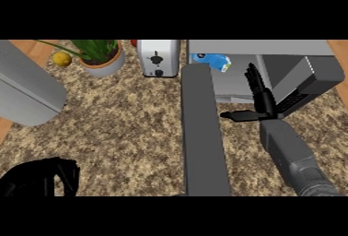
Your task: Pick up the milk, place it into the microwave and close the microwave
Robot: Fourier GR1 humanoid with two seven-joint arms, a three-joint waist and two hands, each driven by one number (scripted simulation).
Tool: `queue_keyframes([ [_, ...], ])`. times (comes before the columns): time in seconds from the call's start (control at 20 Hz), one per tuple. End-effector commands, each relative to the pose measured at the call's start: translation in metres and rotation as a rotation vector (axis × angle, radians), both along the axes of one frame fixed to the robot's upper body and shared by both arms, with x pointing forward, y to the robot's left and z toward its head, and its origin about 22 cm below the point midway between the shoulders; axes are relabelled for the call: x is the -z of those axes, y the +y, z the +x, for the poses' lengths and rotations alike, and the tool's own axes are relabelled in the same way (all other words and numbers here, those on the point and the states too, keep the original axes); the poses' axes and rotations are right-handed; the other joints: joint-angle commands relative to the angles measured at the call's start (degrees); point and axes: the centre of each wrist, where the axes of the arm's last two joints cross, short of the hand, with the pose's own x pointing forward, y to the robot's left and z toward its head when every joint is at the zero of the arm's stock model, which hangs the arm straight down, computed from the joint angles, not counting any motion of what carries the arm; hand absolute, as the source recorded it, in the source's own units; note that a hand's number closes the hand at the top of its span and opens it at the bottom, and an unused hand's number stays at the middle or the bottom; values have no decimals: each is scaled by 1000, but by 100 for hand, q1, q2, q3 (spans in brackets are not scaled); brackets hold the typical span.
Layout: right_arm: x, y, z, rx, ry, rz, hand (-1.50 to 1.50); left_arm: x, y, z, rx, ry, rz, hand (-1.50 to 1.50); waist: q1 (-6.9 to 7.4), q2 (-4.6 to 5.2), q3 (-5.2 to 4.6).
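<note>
Inside the grey microwave, a blue milk carton lies, door swung wide.
Right hand straight-fingered, released, before the opening; left hand curled, empty, at the speckled desk's lower-left edge.

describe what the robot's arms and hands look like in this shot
The right hand is black, with long thin fingers and a thumb, on a smooth grey forearm that ends in a ribbed darker cuff near the lower edge. The left hand is a glossy black shape at lower left. No cables or markings show.
</note>
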Motion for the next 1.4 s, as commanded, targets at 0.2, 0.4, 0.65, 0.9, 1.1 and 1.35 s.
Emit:
queue_keyframes([
  [0.2, 40, -17, -45, -38, 9, 27, -150, 2, -32, 12, 62, 51, 10, 150, -154, -68, -13],
  [0.4, 46, -9, -55, -41, 25, 60, -150, -3, -60, 20, 108, 21, 71, 150, -252, -107, -20],
  [0.65, 67, -50, -107, -5, 30, 43, -150, 4, -88, 42, 116, 3, 108, 150, -308, -96, -21],
  [0.9, 68, -72, -141, 20, 17, 53, -150, 11, -127, 61, 204, -45, 194, 150, -279, -72, -18],
  [1.1, 58, -104, -171, -1, 10, 33, -150, 36, -154, 78, 262, -1, 245, 150, -317, -62, -20],
  [1.35, 41, -104, -182, -17, -35, 16, -150, 97, -178, 72, 312, 30, 343, 150, -303, -45, -23],
])
